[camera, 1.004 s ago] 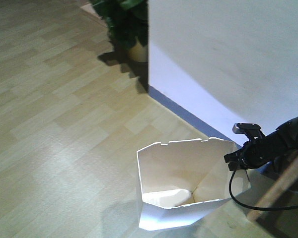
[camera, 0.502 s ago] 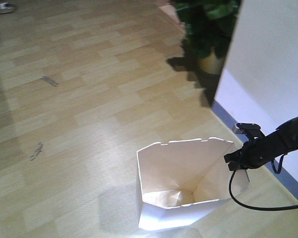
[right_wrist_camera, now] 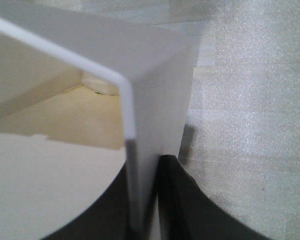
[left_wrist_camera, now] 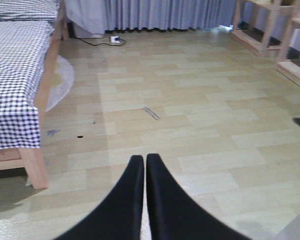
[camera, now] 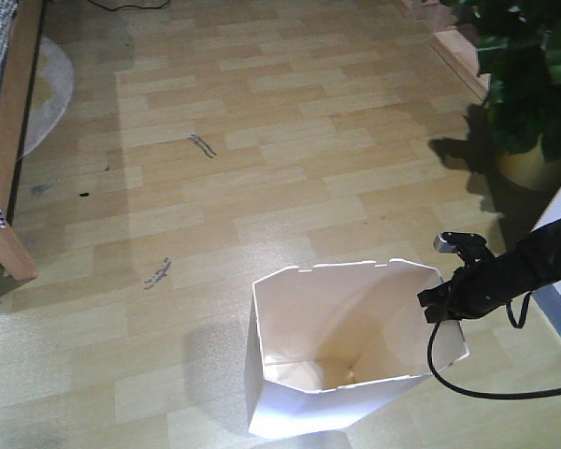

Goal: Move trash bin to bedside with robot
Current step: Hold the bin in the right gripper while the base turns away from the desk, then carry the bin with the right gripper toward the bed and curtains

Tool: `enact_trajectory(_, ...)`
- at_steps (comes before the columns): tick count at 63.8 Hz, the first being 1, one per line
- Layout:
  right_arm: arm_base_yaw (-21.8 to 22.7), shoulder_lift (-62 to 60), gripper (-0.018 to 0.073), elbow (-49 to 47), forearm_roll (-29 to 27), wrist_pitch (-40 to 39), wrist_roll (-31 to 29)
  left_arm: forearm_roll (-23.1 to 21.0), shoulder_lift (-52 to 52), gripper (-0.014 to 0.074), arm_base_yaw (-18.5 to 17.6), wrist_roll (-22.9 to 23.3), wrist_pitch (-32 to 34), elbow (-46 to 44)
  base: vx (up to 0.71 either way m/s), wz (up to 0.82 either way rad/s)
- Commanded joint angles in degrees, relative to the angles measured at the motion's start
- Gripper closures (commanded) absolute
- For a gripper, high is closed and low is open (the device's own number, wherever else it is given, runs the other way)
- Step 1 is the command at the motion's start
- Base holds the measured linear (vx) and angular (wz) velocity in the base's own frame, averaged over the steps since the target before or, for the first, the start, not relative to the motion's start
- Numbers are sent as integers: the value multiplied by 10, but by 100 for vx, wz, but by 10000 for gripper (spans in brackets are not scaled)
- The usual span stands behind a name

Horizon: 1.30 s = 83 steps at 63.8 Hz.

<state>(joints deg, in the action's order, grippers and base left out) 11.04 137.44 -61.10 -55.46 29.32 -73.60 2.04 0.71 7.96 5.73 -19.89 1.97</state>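
The right tool (camera: 442,301) is clamped on the bin (camera: 290,412), pinching the thin wall at the rim corner. The bin's body hangs left of and below the tool. The bed (camera: 7,140) is well apart, far to the tool's left and ahead. Whether the bin's base touches the floor (camera: 262,140) cannot be told.

A single pinch on a flexing wall is likely to let the bin swing or slip. The base should therefore turn and roll gently toward the bed, with the arm rigid and no jerks. It should stop with the bin just beside the frame rather than knocking the leg.

The right wrist view alone shows the hold itself: one finger inside the wall, one outside, the wall seated deep between them. The left wrist view alone shows the left tool (left_wrist_camera: 143,162), its fingers pressed together on nothing, and the checked bedding ahead to its left. Only the front view shows the plant (camera: 533,84) beyond the right tool.
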Motion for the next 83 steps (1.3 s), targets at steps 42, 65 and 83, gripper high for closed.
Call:
enact_trajectory(42, 3, -44, 564, -9, -31, 80, 4, -1, 8, 603, -2, 2, 38, 2, 28, 13)
enact_trajectory(65, 3, -44, 564, -9, -31, 80, 4, -1, 8, 603, -2, 2, 38, 2, 34, 9)
enact_trajectory(83, 3, -44, 564, -9, -31, 80, 4, -1, 8, 603, -2, 2, 38, 2, 39, 11)
